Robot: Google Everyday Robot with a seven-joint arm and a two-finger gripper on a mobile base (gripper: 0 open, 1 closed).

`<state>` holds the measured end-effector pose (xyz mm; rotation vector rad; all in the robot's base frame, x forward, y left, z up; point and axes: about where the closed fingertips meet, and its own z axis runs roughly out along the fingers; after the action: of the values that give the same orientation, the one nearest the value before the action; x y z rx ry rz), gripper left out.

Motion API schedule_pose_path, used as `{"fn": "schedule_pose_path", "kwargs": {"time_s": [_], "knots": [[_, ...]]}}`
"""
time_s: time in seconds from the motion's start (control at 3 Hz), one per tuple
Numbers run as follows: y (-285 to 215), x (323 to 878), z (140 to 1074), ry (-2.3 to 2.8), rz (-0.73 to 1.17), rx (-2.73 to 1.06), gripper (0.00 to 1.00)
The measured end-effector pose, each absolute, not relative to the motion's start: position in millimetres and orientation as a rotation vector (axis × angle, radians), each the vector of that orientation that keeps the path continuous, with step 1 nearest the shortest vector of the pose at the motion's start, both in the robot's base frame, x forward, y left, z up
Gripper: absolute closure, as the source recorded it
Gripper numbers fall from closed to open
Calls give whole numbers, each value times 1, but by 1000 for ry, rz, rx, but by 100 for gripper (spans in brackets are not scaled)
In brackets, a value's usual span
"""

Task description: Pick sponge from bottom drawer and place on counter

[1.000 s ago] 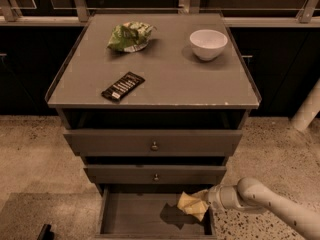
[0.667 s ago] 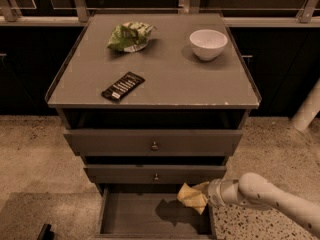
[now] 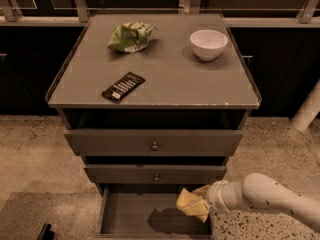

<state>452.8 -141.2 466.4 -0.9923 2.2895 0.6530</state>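
Camera view — gripper (image 3: 202, 202) was clamped on the sponge (image 3: 189, 205) — held it just above the open bottom drawer (image 3: 135, 215), right side.

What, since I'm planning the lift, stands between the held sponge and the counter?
The gripper holds the sponge over the bottom drawer, at its right side. Above it sit the middle drawer and the top drawer, then the front edge of the counter, so the sponge probably has to swing outward first.

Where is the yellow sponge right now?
In the camera view the sponge is at the lower right, held by the gripper just above the open bottom drawer, near its right wall, below the middle drawer.
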Motion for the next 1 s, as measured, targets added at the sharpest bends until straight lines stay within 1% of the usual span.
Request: {"fn": "schedule_pose_path", "kwargs": {"time_s": [0.33, 0.67, 1.0], "knots": [[-141, 453, 466, 2289, 653, -992, 100], [-148, 457, 495, 2262, 646, -1053, 100], [-156, 457, 577, 2171, 555, -1164, 100]]}}
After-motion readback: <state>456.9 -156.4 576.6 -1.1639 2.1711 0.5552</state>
